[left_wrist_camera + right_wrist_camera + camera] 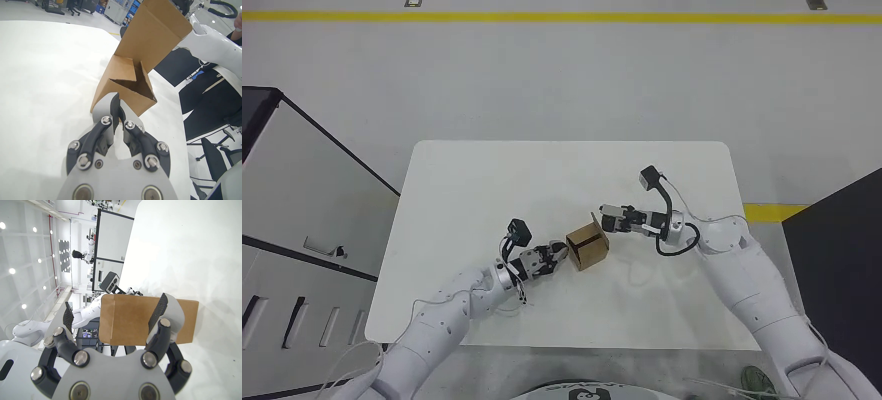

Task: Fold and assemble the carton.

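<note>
Mid-desk [462,180] the carton [587,247] is stood, its top flap [157,32] raised. Its near wall appears to be braced by the closed, empty left gripper [117,96], likely as an anchor. The right gripper [115,302] is spread wide at the flap, nothing held.

Brown cardboard carton [149,39]: raised flap's top cut off by picture edge; near wall's base hidden behind left gripper [118,97].
</note>
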Tool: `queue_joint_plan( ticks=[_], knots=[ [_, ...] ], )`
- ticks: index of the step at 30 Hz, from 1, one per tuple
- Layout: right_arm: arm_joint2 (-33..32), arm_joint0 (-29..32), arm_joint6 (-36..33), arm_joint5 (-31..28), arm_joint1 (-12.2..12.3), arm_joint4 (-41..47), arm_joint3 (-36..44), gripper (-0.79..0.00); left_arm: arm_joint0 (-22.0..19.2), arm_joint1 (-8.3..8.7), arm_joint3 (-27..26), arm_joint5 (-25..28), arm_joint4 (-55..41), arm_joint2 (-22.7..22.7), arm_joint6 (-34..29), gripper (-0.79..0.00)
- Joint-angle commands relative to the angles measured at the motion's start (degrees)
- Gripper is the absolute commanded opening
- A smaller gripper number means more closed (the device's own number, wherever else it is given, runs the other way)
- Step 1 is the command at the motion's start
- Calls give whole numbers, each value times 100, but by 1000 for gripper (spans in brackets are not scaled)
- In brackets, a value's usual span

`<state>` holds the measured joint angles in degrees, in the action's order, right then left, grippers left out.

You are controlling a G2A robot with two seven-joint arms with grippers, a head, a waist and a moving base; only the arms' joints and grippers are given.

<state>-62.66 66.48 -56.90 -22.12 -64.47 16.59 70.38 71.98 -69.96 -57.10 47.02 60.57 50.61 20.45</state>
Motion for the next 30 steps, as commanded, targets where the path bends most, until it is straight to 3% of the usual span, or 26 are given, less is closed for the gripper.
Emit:
queue_joint_plan(
  ticks=[1,15,25,30],
  knots=[
    [-8,10,9,-3,3,1,6,0,-45,-14,16,-3,12,-15,4,-785],
    [-92,156,108,48,42,-77,210,0,-231,-95,155,69,75,-82,176,-785],
    [-93,182,197,63,42,-114,263,0,-135,-37,287,399,-62,106,272,-785],
    [-201,269,299,252,96,-472,530,0,-43,8,203,398,-348,242,-153,-785]
  ],
)
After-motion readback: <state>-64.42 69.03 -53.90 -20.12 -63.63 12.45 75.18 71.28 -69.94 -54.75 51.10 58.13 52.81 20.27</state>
